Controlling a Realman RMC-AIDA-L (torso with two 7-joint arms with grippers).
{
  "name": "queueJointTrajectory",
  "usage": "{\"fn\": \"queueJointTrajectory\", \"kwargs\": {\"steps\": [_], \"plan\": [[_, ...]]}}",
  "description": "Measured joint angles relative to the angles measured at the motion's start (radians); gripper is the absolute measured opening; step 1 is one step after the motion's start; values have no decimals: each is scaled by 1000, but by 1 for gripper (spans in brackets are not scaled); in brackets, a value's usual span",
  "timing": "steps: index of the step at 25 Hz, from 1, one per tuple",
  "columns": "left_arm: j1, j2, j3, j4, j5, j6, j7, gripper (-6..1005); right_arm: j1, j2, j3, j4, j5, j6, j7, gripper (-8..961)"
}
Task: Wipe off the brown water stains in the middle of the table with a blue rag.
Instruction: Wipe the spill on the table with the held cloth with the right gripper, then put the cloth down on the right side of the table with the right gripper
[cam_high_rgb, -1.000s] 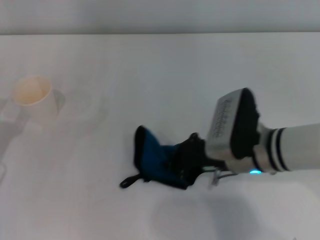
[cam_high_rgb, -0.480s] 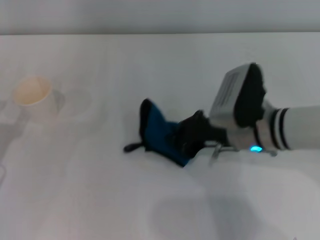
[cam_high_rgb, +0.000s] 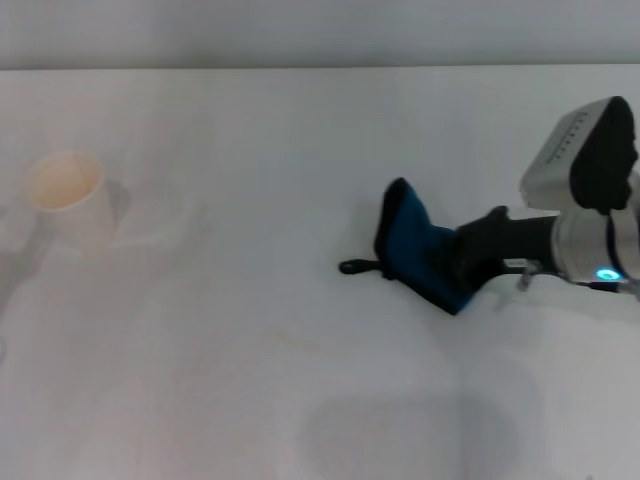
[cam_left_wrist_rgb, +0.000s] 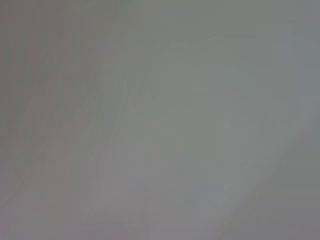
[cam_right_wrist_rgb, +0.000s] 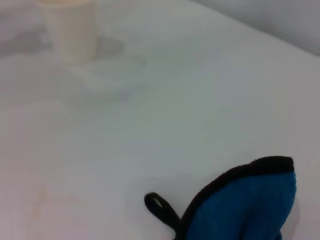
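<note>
Surface: white table (cam_high_rgb: 250, 400) fills the head view, smooth and plain, with a pale wall band along its far edge.
Near ground: bare tabletop closest to the robot, carrying only a soft grey shadow patch.
Stains: the brown water stains (cam_high_rgb: 290, 340) show only as a very faint tan trace on the table, left of the rag and nearer the robot; in the right wrist view a faint tan mark (cam_right_wrist_rgb: 42, 200) lies near the rag's loop. Their edges are too weak to trace.
Rag: the blue rag (cam_high_rgb: 420, 255) sits right of the table's middle, bunched and tilted up, its lower edge on the table, black trim visible, black loop (cam_high_rgb: 355, 267) lying flat on the surface toward the left.
Right gripper: the right gripper (cam_high_rgb: 480, 255) reaches in from the right edge, its dark fingers clamped on the rag's right side.
Left gripper: not visible; its wrist view shows only a blank grey field.
Far left: a pale paper cup (cam_high_rgb: 68, 195) stands upright, well apart from the rag.
</note>
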Motion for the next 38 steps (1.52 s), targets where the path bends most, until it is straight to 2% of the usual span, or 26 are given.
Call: {"fn": "queueJointTrajectory", "kwargs": {"steps": [8, 12, 15, 33, 38], "plan": [[7, 3, -2, 4, -6, 5, 2, 873, 0, -1, 148, -115, -274, -225, 265, 82], [-1, 4, -2, 4, -6, 7, 5, 872, 10, 0, 202, -162, -315, -343, 319, 82], [-4, 3, -2, 5, -7, 8, 6, 872, 20, 2, 217, -183, -314, -385, 337, 86], [-18, -1, -3, 6, -8, 8, 6, 873, 85, 17, 185, -93, -313, -315, 400, 111], [-18, -1, -3, 6, -8, 4, 6, 873, 87, 18, 134, -93, -297, -297, 400, 118]]}}
